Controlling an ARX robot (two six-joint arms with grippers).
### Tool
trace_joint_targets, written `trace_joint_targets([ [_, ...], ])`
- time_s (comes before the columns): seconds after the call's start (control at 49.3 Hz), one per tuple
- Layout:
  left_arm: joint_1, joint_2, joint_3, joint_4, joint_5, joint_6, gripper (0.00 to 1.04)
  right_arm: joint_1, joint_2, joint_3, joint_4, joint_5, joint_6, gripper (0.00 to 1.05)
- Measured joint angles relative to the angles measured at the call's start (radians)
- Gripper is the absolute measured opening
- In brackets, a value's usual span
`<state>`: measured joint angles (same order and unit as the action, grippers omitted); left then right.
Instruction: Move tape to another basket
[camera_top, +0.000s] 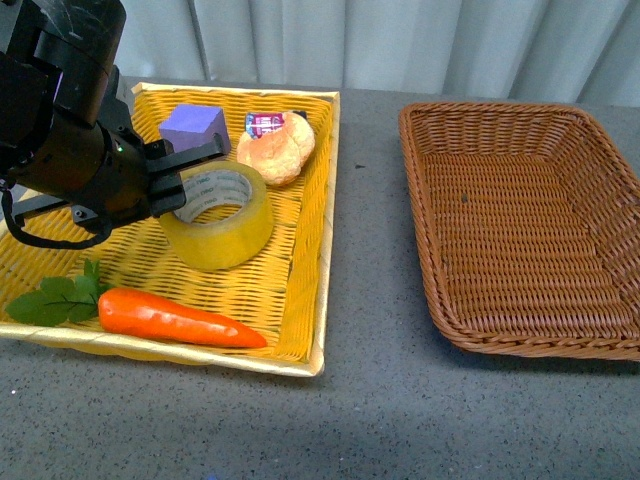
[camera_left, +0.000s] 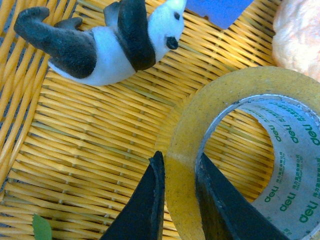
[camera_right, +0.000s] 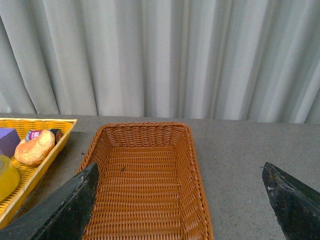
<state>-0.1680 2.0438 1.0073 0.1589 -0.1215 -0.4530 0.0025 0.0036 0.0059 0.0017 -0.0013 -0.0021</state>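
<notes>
On the yellow tray (camera_top: 300, 290): the tape (camera_top: 215, 215) lies here, flat.
Left gripper (camera_left: 180, 159): pinching the tape's wall, one finger inside, one outside.
Right gripper (camera_right: 180, 169): fingers wide apart, near the basket (camera_right: 145, 175).
Risk: smooth tape may slip and drop early.

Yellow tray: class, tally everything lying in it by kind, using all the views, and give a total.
Tape roll: 1
Carrot: 1
Bread roll: 1
Purple block: 1
Panda figure: 1
Small packet: 1
Total: 6
</notes>
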Motion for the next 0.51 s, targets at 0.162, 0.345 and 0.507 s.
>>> trace_joint_targets([
  [0.162,-0.029,-0.107,-0.016,0.068,0.066,0.167,0.14,0.0,0.0,0.0,0.0,0.0,0.0,0.96],
  [0.345,-0.125,-0.203,0.006,0.112,0.175,0.486,0.14,0.0,0.0,0.0,0.0,0.0,0.0,0.96],
  [0.507,-0.204,-0.193,0.053,0.063,0.258,0.572,0.14,0.0,0.0,0.0,0.0,0.0,0.0,0.96],
])
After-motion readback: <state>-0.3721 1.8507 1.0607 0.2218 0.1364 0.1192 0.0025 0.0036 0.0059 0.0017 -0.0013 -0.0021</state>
